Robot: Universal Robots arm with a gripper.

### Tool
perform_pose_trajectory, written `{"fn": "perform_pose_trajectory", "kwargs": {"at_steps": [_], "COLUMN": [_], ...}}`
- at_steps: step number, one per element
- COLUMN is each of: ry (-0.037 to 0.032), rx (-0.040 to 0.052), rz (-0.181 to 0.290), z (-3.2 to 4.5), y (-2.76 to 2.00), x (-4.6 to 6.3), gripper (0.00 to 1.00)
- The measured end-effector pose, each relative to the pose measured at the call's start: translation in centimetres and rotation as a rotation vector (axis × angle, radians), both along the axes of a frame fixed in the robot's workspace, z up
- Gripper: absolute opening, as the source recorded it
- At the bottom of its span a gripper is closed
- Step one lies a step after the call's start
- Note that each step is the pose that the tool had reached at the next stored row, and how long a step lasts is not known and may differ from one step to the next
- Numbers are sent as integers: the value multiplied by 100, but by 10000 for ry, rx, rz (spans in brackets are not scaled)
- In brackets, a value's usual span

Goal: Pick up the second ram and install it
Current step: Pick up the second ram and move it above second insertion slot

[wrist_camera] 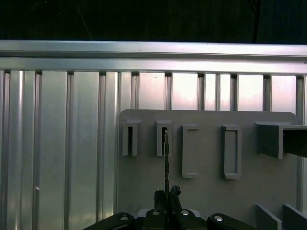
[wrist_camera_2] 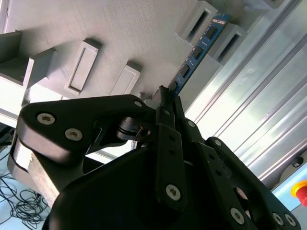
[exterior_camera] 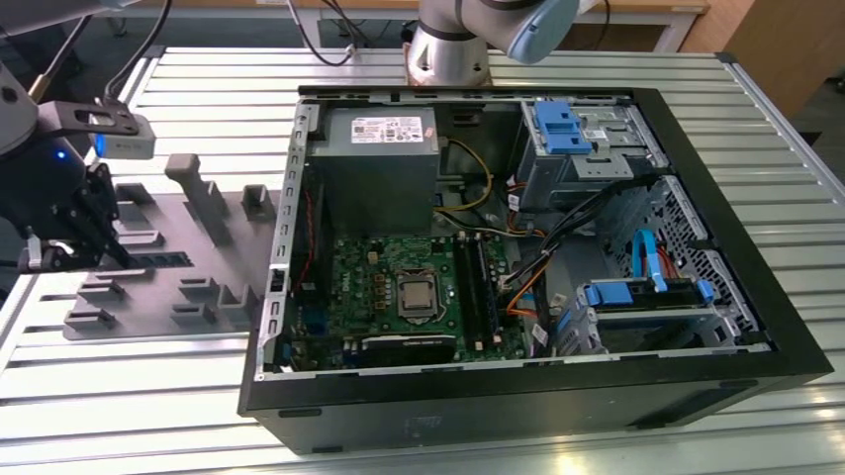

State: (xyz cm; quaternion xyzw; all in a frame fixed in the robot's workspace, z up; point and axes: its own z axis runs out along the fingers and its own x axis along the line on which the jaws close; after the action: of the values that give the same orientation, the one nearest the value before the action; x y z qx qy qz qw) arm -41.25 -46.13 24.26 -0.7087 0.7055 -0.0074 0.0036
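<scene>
Black linkage gripper pinched tight on near end of second ram, a long flat blue circuit-board stick. Its far end sits between holder blocks at grey plastic fixture plate's edge. Judged: grasp made, not yet installed on green motherboard.

**Your bench and its surroundings**

You are working over a table of long aluminium slats with dark grooves between the strips. In the first wrist view its edge rail runs straight across, with an unlit, near-black background beyond it. Bright light glares off the slats in pale bands. Behind the table in the exterior view you have a light wooden board and a brown wooden panel. Dark floor shows at the exterior view's right. In the second wrist view, black cables lie tangled on the floor.
</scene>
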Motion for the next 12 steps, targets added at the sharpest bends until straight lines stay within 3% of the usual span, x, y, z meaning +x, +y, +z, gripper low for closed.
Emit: {"fn": "perform_pose_trajectory", "kwargs": {"at_steps": [12], "ry": [-1], "rx": [1], "rz": [0], "z": [33], "y": [0], "x": [0], "gripper": [14]}}
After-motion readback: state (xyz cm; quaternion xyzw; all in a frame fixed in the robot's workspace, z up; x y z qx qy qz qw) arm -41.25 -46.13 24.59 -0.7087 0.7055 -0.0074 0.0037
